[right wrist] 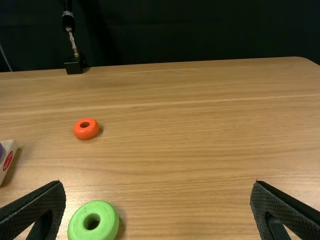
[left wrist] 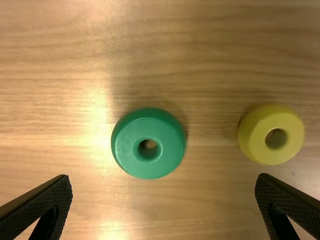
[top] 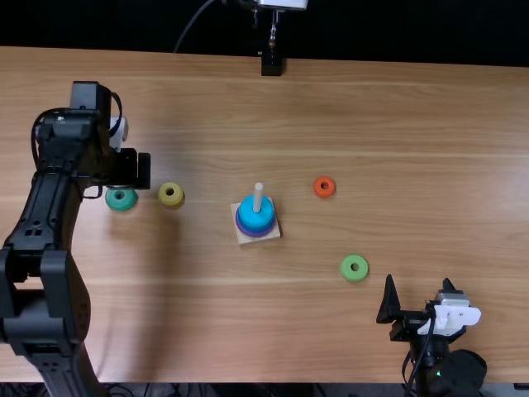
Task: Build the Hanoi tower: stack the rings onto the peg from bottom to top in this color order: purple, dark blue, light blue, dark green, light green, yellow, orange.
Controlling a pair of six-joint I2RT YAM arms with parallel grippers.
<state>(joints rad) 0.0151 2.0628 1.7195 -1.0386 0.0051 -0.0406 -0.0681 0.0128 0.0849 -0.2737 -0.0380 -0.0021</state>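
In the top view, your left gripper [top: 139, 169] is just beside the green ring [top: 113, 201] and near the yellow ring [top: 164, 197]. Well apart from it, the peg [top: 258, 198] carries the blue ring [top: 255, 218] above the purple ring [top: 256, 234]. Ahead of your right gripper [top: 418, 283] are the light green ring [top: 347, 269] and, farther, the orange ring [top: 331, 189].

In the left wrist view, your gripper stands open, the green ring before its gap.

In the right wrist view, your gripper is also open.

The left arm [top: 58, 211] and right arm [top: 455, 374] are black, with black cables [top: 34, 136] (loosely looped) and white parts [top: 455, 318]
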